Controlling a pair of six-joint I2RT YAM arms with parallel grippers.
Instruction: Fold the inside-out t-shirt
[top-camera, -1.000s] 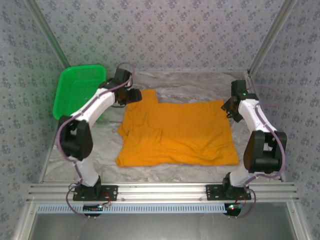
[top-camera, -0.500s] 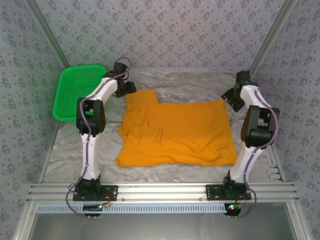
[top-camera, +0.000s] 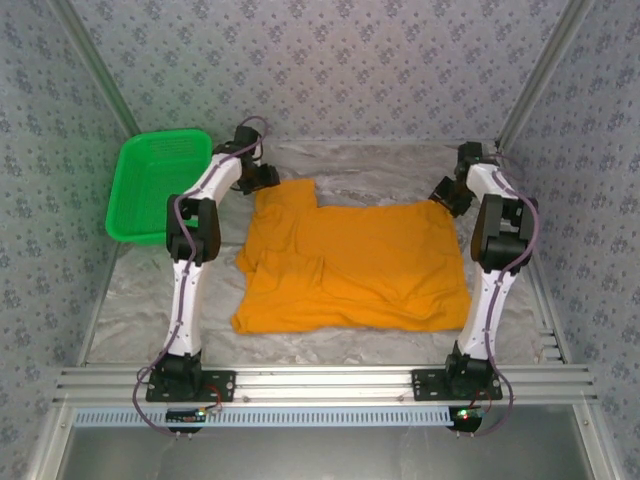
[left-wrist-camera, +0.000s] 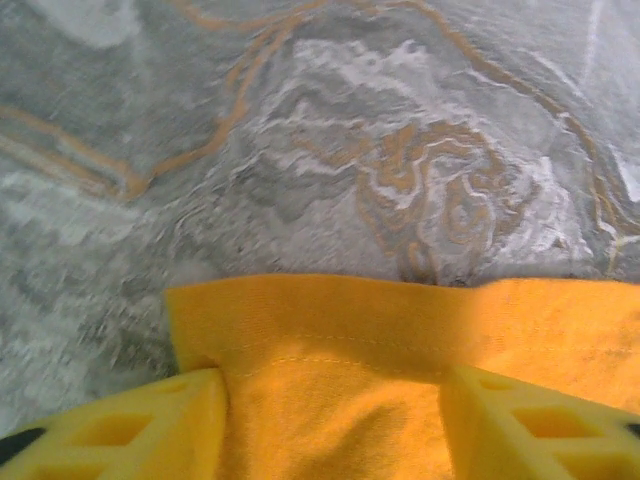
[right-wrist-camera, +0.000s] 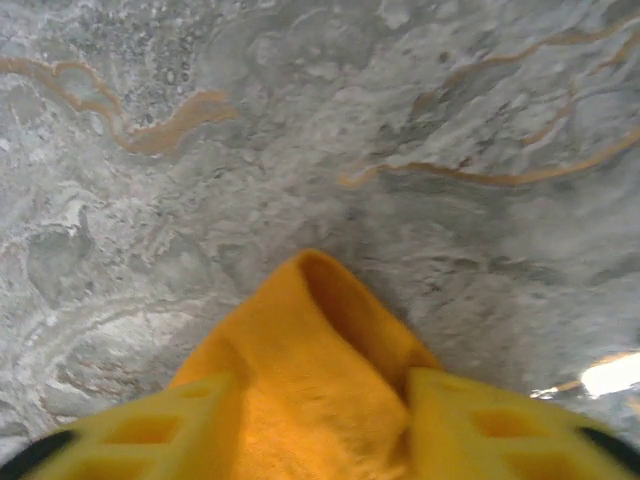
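Observation:
The inside-out t-shirt (top-camera: 350, 265) is orange-yellow and lies spread flat on the middle of the table. My left gripper (top-camera: 265, 180) is down on its far left corner. In the left wrist view the stitched hem (left-wrist-camera: 330, 320) lies nearly flat between the two yellow fingers (left-wrist-camera: 140, 430) of the left gripper (left-wrist-camera: 330, 425). My right gripper (top-camera: 443, 195) is down on the far right corner. In the right wrist view the right gripper (right-wrist-camera: 322, 425) is closing on a raised fold of the t-shirt (right-wrist-camera: 320, 330) between its fingers.
A green mesh basket (top-camera: 150, 185) stands at the far left, just beyond the left arm. Crinkled silver-grey sheeting (top-camera: 380, 165) covers the table. Patterned walls close in the back and both sides, and an aluminium rail (top-camera: 320, 380) runs along the near edge.
Both arms have reached out to the shirt's far corners and come down onto them. Both pairs of jaws have narrowed onto the cloth. The shirt has hardly shifted.

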